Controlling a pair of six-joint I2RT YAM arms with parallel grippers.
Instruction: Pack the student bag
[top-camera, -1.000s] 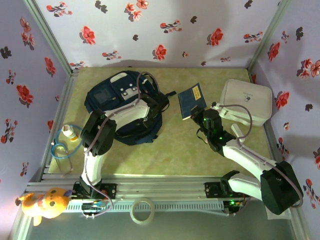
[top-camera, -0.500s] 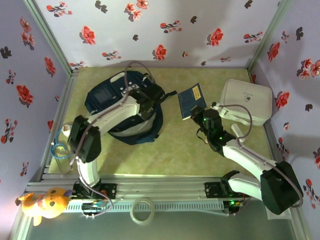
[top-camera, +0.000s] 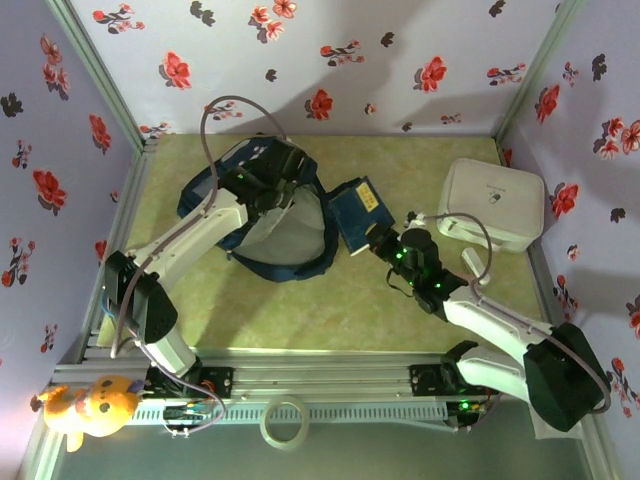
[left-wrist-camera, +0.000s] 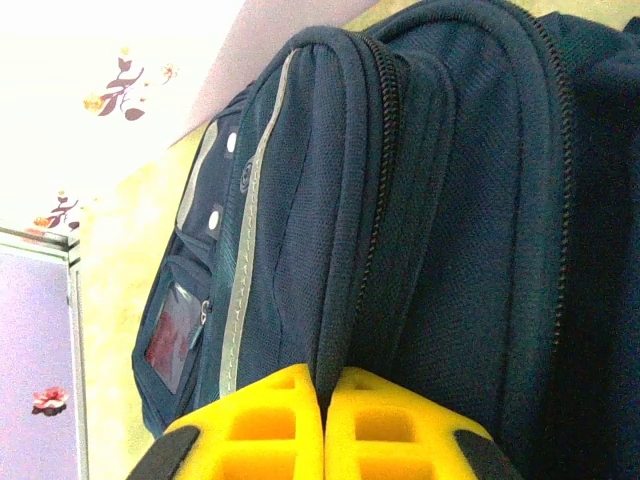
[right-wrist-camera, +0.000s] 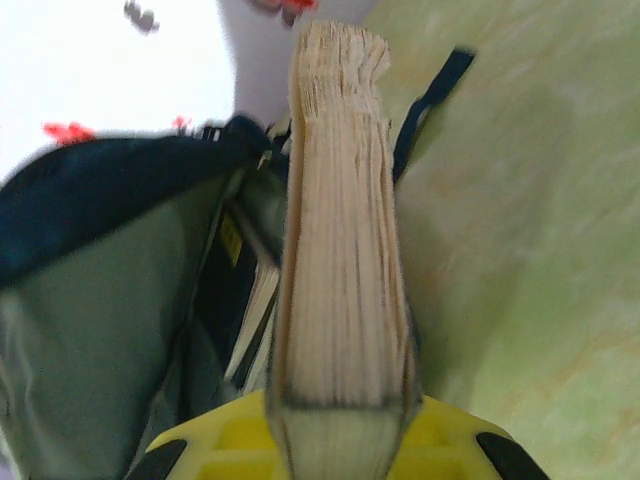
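1. Now, the student bag (top-camera: 285, 238) is lying at approx. 11 o'clock of the table (top-camera: 300, 320) ctr. Its mouth is being held agape toward 3 o'clock, w/ pale lining showing.
2. Left gripper (left-wrist-camera: 322, 375): the fingers are pressed together, and a fold of the bag's top fabric is being pinched betw. them.
3. Right gripper (right-wrist-camera: 340, 425): a blue book (top-camera: 358, 210) is being clamped, page edge toward the wrist cam, just beside the mouth's 3 o'clock rim.
4. Risk: the book's leading corner is probably being aimed close to the zipper rim. A catch there could shove the bag toward 9 o'clock or twist the book in the pads.
5. Risk: only thin fabric is being pinched. If it slips, the flap could drop & shut the mouth.
6. Room: open table is being left at 5–6 o'clock of the bag. The white box (top-camera: 495, 205) is sitting well apart at 3 o'clock of the bag. The back wall (top-camera: 350, 70) is near the bag's 12 o'clock side, so little slack is being left there.
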